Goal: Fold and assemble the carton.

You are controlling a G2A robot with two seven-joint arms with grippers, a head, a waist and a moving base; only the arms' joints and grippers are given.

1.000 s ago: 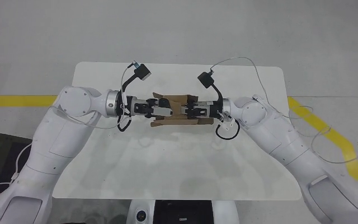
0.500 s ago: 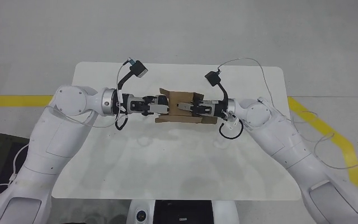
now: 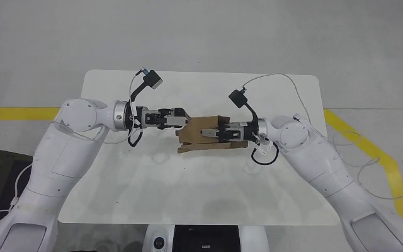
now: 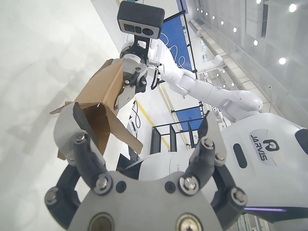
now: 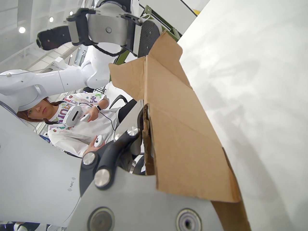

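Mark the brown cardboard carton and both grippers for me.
brown cardboard carton (image 5: 182, 133): right wrist view, on its broad side panel.
left gripper (image 4: 142, 109): left wrist view, midway between its open fingertips.
right gripper (image 3: 206, 134): top view, at the fingertips clamped on the carton.

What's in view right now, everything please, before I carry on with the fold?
carton: one, brown cardboard, part-formed with end flaps open, between the two grippers at the table's middle.
table: one, white, under both arms.
floor line: two stretches, yellow, on the grey floor either side of the table.
left gripper: one, black and silver, open, at the carton's flapped end.
right gripper: one, black and silver, shut on the carton's wall from the other end, one finger lying along the outside.
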